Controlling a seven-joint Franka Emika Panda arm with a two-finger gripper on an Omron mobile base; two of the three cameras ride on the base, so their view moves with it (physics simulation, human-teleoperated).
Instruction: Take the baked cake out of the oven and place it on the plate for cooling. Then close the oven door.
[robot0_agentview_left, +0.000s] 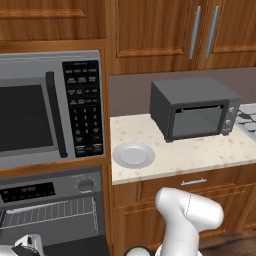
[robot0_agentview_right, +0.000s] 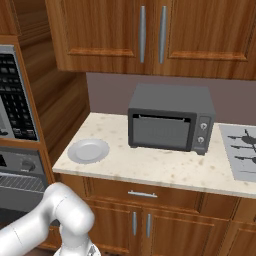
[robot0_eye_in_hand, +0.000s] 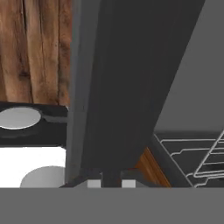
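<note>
The oven (robot0_agentview_left: 50, 191) sits low on the left under the microwave, with its cavity showing and a wire rack (robot0_agentview_left: 50, 212) inside. My white hand (robot0_agentview_left: 27, 245) is low in front of it. In the hand view the oven door (robot0_eye_in_hand: 118, 87), a dark panel with a grey frame, stands very close in front of my gripper (robot0_eye_in_hand: 111, 178). The dark fingertips are a little apart with only the door visible between them. Wire racks (robot0_eye_in_hand: 192, 157) show to the door's right. The plate (robot0_agentview_left: 133, 154) (robot0_agentview_right: 88, 150) lies bare on the counter's left end. The cake is out of view.
A keypad microwave (robot0_agentview_left: 50, 110) is above the oven. A dark toaster oven (robot0_agentview_left: 195, 110) (robot0_agentview_right: 170, 122) stands on the pale counter (robot0_agentview_right: 150, 167), with a cooktop (robot0_agentview_right: 240, 150) at the far right. Wooden cabinets hang above, and drawers run below.
</note>
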